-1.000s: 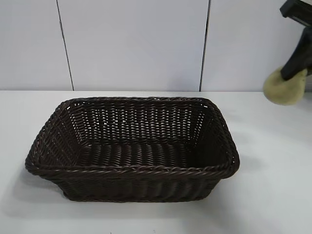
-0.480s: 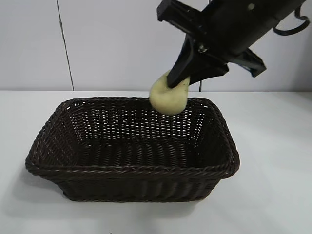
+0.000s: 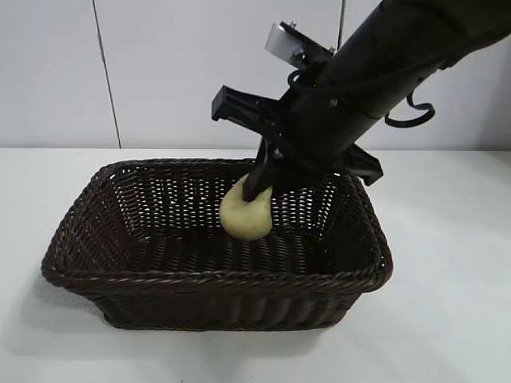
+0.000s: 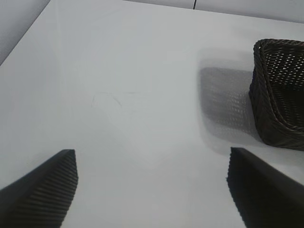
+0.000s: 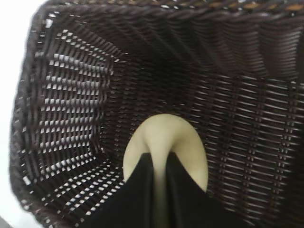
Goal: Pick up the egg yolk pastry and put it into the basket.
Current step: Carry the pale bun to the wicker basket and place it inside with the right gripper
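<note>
Egg yolk pastry (image 3: pixel 245 215) pinched in right gripper (image 3: pixel 257 194) inside basket (image 3: pixel 215 281) toward two o'clock, low for gentle release; left gripper (image 4: pixel 152 190) parked open.

basket (image 3: pixel 215 275): dark brown woven wicker | egg yolk pastry (image 3: pixel 246 214): pale cream-yellow | table (image 3: pixel 447 319): white

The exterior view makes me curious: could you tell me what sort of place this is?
Probably a lab test bench: a bare white table, a plain panelled wall, and one wicker basket as the only prop.
</note>
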Controlling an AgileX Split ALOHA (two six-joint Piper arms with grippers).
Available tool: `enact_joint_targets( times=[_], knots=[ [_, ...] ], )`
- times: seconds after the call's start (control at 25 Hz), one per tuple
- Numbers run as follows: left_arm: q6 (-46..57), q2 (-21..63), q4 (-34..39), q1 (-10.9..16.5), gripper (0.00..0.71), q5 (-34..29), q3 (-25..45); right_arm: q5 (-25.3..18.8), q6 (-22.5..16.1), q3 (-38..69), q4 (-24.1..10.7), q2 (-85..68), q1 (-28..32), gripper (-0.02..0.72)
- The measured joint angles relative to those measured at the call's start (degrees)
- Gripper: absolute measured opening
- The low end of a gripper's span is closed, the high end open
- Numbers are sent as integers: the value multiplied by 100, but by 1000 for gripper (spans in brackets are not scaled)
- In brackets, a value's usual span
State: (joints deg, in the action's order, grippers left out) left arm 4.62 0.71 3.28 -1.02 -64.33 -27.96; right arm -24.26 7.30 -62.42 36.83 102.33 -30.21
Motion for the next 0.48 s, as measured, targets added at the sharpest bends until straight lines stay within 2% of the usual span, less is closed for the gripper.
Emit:
enact_joint_targets(
  times=[0.2,0.24,0.36,0.48],
  knots=[
    [0,0,0,0,624,0,0,0,0,0,6,0,0,449],
    [0,0,0,0,624,0,0,0,0,0,6,0,0,489],
    [0,0,0,0,624,0,0,0,0,0,12,0,0,533],
    [0,0,0,0,624,0,0,-35,0,0,12,-5,0,540]
  ],
)
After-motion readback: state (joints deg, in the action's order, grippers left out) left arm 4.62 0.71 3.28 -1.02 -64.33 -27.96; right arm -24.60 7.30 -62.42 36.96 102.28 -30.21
